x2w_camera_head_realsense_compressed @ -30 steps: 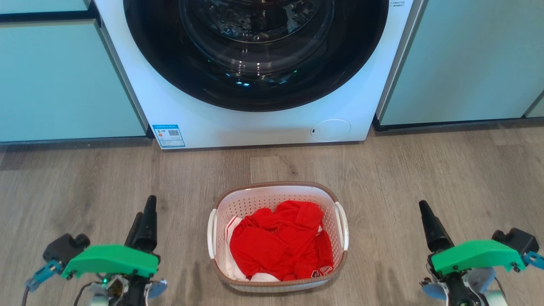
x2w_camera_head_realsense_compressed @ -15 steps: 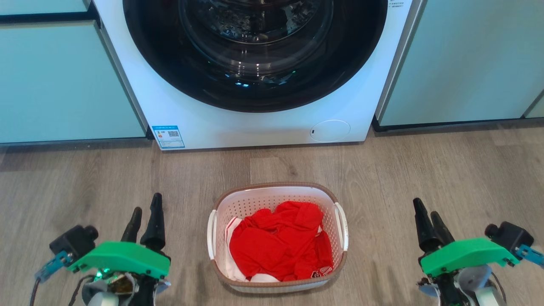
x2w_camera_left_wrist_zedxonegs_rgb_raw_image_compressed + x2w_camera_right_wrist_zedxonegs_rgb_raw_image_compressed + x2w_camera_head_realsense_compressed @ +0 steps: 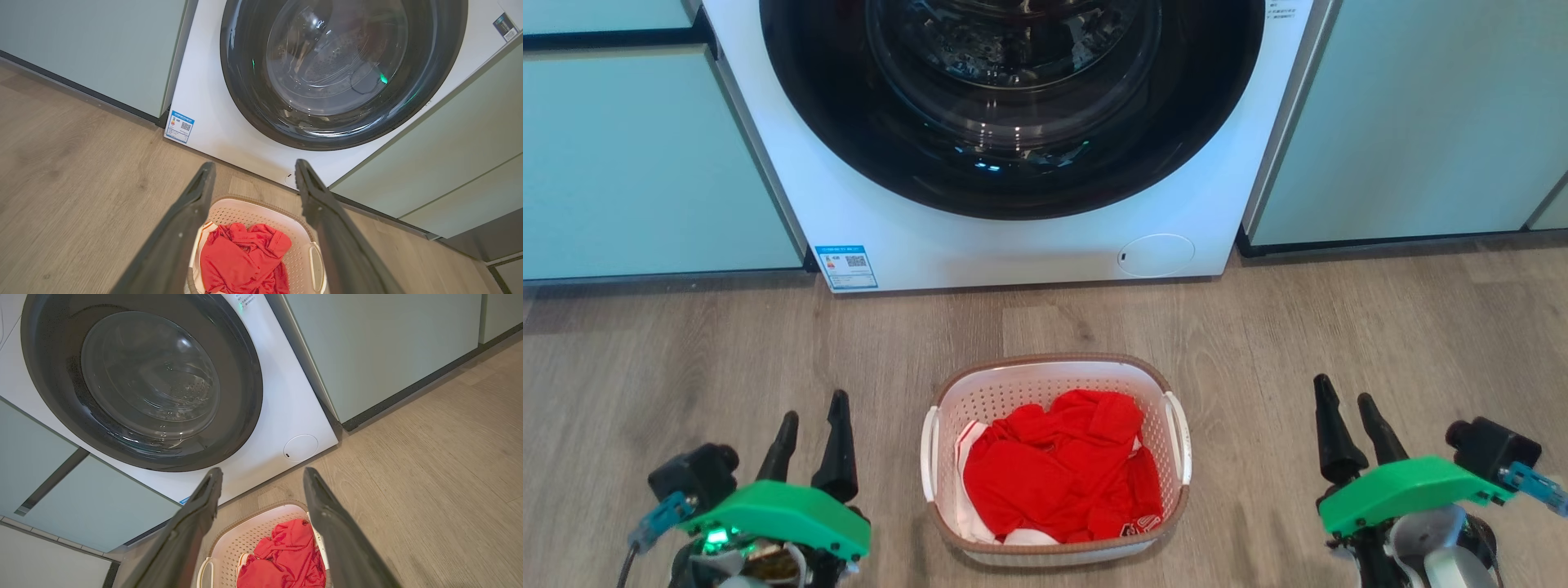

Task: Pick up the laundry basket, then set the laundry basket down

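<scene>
Bright, even light, sharp focus, faint shadows — glints on the washer door [image 3: 1013, 90].

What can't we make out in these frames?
Head view: anything beneath the red garment in the laundry basket, covered by the cloth.
Head view: print on the sticker on the washing machine, too small.
Left wrist view: the basket's near end, cut by the bottom edge and hidden behind the fingers of the left gripper.

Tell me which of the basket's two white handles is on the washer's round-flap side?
The handle on the robot's right of the laundry basket, below the round flap; the other handle sits on the blue sticker's side.
</scene>
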You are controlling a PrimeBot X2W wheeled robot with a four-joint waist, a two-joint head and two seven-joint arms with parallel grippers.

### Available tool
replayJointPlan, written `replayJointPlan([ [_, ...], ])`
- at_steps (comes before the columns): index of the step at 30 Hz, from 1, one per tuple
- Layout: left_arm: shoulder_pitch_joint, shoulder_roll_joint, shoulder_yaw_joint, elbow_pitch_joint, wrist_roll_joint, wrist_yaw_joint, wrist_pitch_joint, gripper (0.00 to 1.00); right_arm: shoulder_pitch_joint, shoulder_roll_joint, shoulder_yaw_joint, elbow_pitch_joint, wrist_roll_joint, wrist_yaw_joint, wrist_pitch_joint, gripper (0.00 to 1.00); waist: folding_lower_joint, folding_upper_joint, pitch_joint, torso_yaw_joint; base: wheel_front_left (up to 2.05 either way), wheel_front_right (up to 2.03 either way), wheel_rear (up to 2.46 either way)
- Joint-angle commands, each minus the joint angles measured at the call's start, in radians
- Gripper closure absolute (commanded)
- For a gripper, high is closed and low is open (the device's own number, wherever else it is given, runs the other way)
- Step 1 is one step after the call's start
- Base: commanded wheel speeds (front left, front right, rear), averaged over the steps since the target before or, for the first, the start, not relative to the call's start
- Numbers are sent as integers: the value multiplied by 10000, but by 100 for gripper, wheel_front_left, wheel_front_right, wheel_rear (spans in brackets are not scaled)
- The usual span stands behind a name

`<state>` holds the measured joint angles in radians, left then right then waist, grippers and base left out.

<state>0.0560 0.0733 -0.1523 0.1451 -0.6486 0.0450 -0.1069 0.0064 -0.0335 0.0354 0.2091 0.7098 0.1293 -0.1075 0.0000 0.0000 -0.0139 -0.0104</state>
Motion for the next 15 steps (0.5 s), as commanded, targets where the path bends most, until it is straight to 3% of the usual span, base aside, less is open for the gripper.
replayJointPlan([
  [1, -339, 181, 136, -374, 401, 87, -157, 0, -262, -108, 213, -437, -398, 9, -168, 0, 0, 0, -5, -4, 0, 0, 0],
  [15, -233, 308, -188, -368, 2080, 352, -571, 0, -188, -125, 394, -595, -2087, 10, -577, 0, 0, 0, -27, -95, 0, 0, 0],
])
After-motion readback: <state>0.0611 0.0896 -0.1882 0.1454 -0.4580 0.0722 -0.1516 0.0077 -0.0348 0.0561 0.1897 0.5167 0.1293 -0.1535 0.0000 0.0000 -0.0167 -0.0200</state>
